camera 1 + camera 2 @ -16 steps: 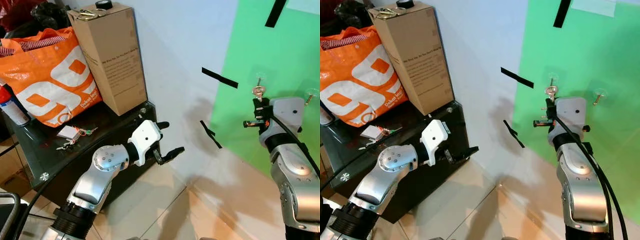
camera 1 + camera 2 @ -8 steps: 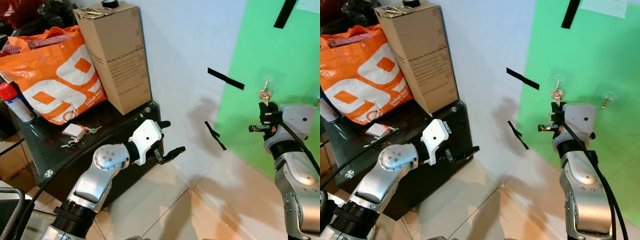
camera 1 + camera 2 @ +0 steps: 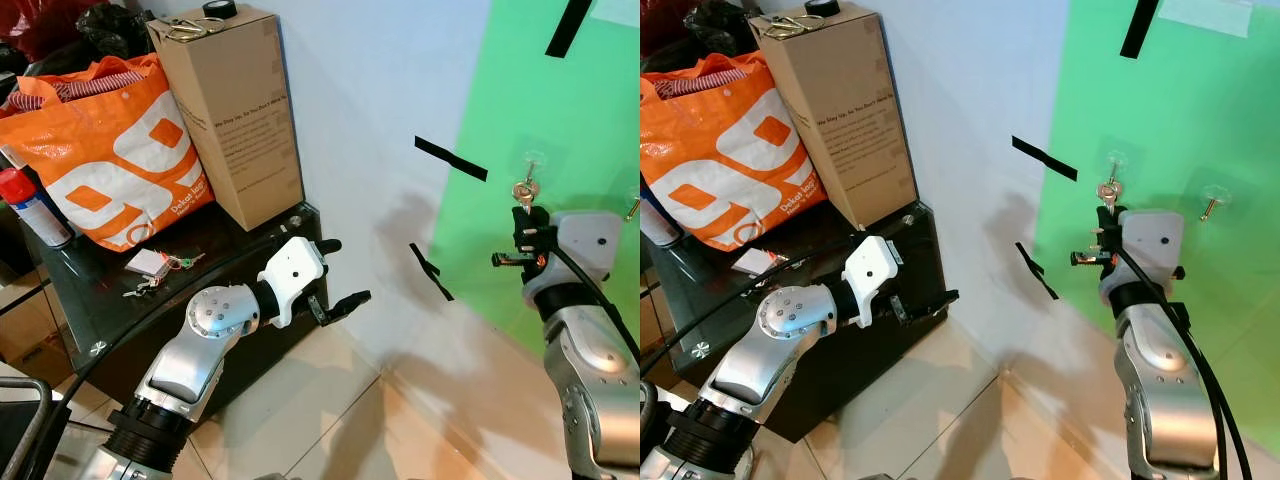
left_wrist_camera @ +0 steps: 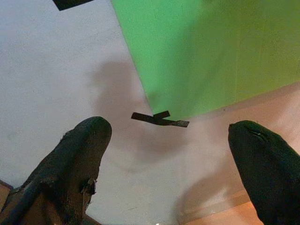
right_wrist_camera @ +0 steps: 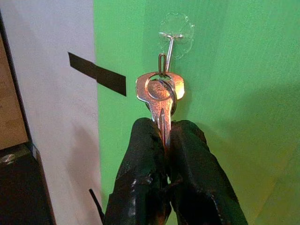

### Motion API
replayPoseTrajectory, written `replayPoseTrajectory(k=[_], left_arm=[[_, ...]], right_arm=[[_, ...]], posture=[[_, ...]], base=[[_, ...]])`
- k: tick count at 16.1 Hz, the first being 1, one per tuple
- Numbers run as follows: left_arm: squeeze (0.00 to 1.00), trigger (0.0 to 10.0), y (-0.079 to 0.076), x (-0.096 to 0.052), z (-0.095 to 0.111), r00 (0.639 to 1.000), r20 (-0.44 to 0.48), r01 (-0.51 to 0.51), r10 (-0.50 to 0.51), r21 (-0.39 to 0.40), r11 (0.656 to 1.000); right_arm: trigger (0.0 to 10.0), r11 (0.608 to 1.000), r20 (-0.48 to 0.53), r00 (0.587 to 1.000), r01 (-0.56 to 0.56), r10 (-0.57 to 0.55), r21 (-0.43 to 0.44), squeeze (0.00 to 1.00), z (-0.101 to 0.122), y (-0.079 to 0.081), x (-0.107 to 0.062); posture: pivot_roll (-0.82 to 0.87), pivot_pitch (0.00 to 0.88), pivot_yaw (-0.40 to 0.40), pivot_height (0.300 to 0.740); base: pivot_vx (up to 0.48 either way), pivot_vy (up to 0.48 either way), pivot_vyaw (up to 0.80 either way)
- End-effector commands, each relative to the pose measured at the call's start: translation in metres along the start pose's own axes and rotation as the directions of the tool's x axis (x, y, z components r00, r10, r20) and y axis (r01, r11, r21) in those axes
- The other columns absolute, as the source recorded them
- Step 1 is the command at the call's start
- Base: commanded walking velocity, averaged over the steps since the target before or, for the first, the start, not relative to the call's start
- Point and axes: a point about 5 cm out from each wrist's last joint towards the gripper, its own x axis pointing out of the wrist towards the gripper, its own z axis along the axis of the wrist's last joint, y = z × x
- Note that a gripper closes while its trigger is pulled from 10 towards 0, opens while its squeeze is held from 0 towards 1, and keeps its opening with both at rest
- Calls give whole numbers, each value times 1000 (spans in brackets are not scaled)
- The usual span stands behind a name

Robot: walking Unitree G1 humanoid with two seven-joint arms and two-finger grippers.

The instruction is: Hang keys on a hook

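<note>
My right gripper [image 5: 162,130] is shut on a bunch of silver keys [image 5: 160,91], held upright by the blades against the green wall panel. Just above them a clear suction hook [image 5: 172,33] is stuck to the panel. The small link at the top of the key ring reaches the hook's lower end; I cannot tell whether it is over it. In the eye views the keys [image 3: 523,189] sit right below the hook [image 3: 529,160], with the right gripper [image 3: 523,214] under them. My left gripper [image 3: 343,272] stands open and holds nothing, out in front of the black table.
A second clear hook [image 3: 1210,198] is on the panel further right. The black glass table [image 3: 90,325] on the left carries an orange bag [image 3: 100,160], a tall cardboard box [image 3: 235,110], a spray can [image 3: 25,205] and another tagged key set [image 3: 155,266]. Black tape strips [image 3: 450,158] mark the wall.
The head view has shifted a little. My right gripper still holds the keys right under the hook, and the left arm has not moved.
</note>
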Motion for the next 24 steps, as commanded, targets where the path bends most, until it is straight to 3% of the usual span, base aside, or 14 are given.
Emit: replayPoseTrajectory(k=[1, 7, 12, 14, 17, 20, 23, 24], left_arm=[[0, 10000, 4, -1, 1, 1000, -11, -3, 3, 23, 1000], [0, 10000, 7, 9, 29, 989, 146, 33, -23, -63, 997], [0, 10000, 10, 11, 39, 982, 184, 45, -28, -87, 995], [0, 10000, 8, 10, 37, 984, 176, 55, -39, -89, 994], [0, 10000, 7, 9, 36, 985, 166, 60, -45, -87, 994], [0, 10000, 8, 7, 33, 989, 146, 46, -34, -83, 995], [0, 10000, 14, -2, 18, 996, 69, -57, 62, -72, 996], [0, 10000, 17, -9, 6, 990, 16, -141, 141, -49, 989]], right_arm=[[10000, 1000, -43, 999, -21, 21, 10, 0, -7, 5, 2], [10000, 999, -44, 998, -39, 39, 6, 0, -6, 9, 12], [10000, 999, -44, 998, -38, 40, 29, 0, -4, 9, 18], [10000, 999, -45, 998, -36, 38, 35, 1000, -4, 10, 18], [10000, 999, -66, 998, -19, 21, 31, 1000, -6, 8, 18], [10000, 990, -109, 986, -121, 128, 67, 1000, -13, 16, 3], [10000, 980, -177, 965, -180, 192, 85, 1000, -30, 26, -13], [10000, 975, -189, 958, -199, 215, 102, 1000, -39, 33, -18]], posture=[[-187, 0, 121, 740], [-181, 0, 117, 740], [-175, 0, 115, 740], [-175, 0, 115, 740], [-174, 0, 115, 740], [-178, 0, 118, 740], [-182, 0, 126, 740], [-176, 0, 124, 740]], base=[[0, 0, 0], [0, 0, 0], [0, 0, 0], [0, 0, 0], [0, 0, 0], [0, 0, 0], [0, 0, 0], [0, 0, 0]])
